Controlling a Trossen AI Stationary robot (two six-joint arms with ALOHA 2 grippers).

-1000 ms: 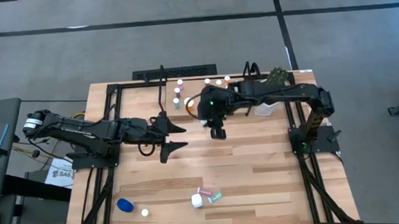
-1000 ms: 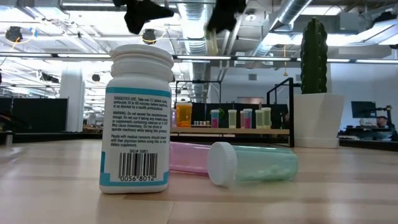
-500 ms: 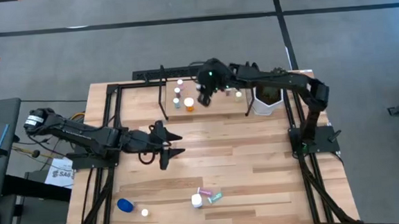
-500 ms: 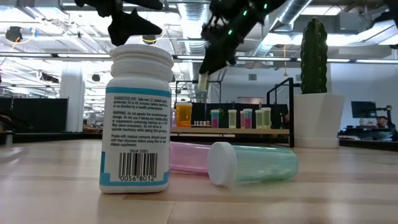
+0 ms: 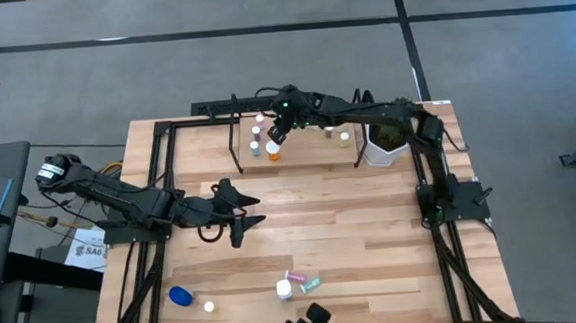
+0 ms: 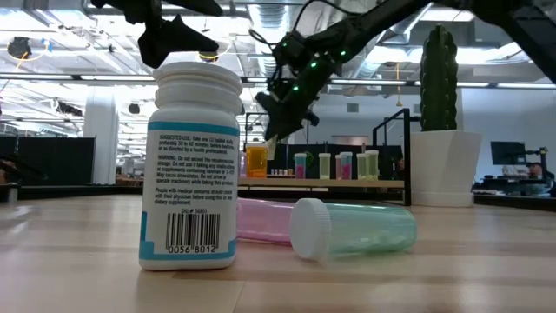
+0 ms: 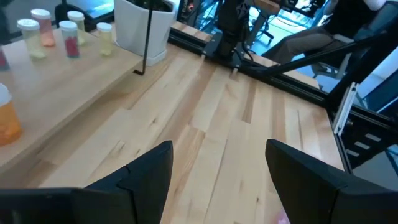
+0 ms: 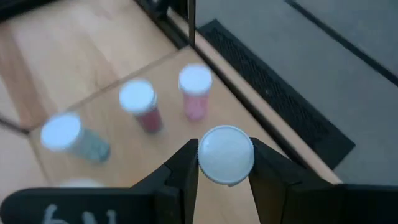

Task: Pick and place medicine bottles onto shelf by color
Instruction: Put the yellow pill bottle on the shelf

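Right gripper (image 8: pixel 225 180) over the shelf (image 5: pixel 312 152), jaws clamped on a white-capped vial (image 8: pixel 226 155) (body colour hidden). Below it stand two pink vials (image 8: pixel 195 90) and a teal vial (image 8: pixel 73 139). Left gripper (image 5: pixel 254 210) hovers mid-table, fingers spread wide, nothing between them.

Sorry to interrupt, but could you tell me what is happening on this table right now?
The right gripper holds a white-capped vial over the shelf's left end, above three capped vials already standing there. The left gripper hangs open over mid-table, holding nothing. A white bottle, a pink vial and a teal vial wait at the near edge.
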